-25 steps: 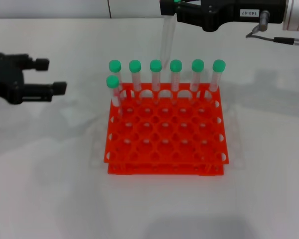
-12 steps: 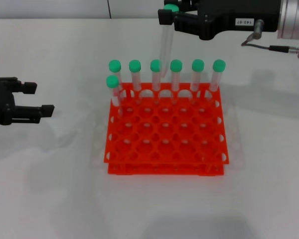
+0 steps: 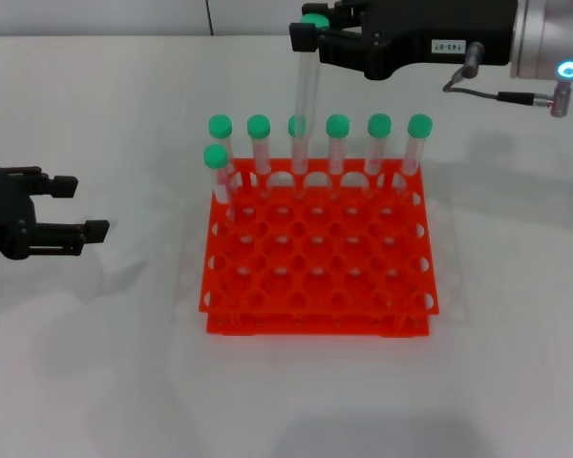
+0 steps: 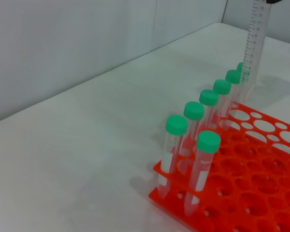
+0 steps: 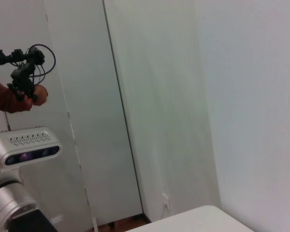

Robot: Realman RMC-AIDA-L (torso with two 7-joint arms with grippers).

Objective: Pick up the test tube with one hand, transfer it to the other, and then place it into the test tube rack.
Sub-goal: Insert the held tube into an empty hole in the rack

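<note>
Head view: right claw (image 3: 306,36) clamped at green cap of test tube (image 3: 306,91), hung upright above rack (image 3: 320,253) back row; left claw (image 3: 76,205) apart, idle over tabletop (image 3: 95,363). Left wrist view: tube light, stiff, probably slippery; best held near cap. Right wrist view: wall, a person's arm holding a black device, part of a robot arm.

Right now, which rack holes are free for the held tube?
Back row of the rack is crowded: six capped tubes, one more front-left of them. Every nearer row is bare. The right gripper holds the test tube above the back row; left gripper is off left.
</note>
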